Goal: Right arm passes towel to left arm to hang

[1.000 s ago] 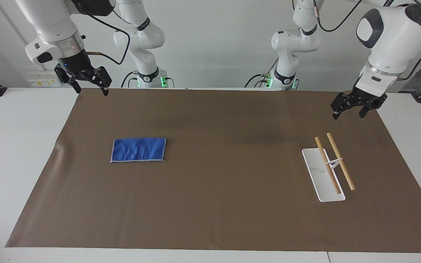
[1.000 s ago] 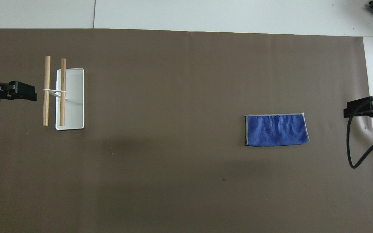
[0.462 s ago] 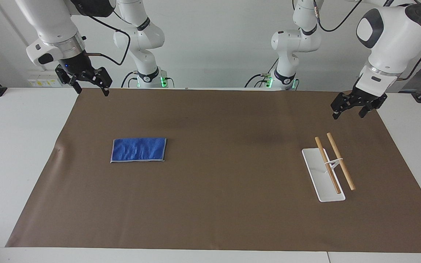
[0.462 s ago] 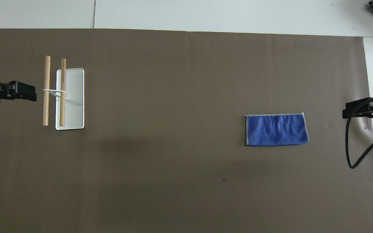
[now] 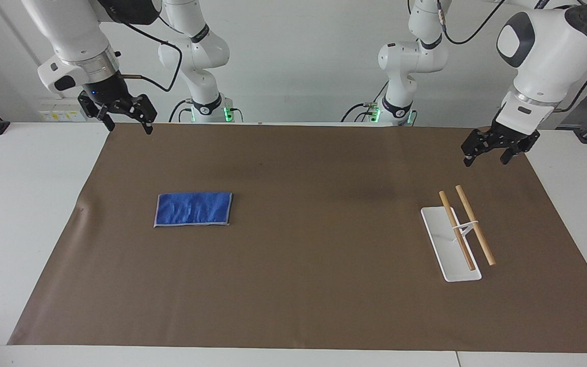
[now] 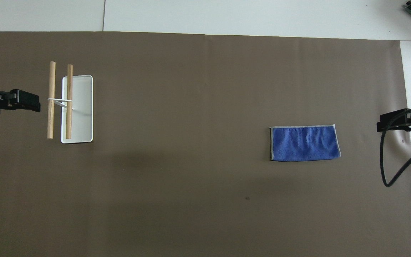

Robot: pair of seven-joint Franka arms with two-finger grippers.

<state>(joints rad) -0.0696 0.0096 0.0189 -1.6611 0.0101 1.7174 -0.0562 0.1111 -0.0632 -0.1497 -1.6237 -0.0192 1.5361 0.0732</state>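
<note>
The right gripper [image 5: 124, 118], fingers spread and empty, hovers high beside the flat towel [image 5: 193, 209]; pickup has not started. The left gripper [image 5: 488, 153] waits, fingers apart.

No words, labels, brands, numbers or signs are showing clearly enough to read in either view.
</note>
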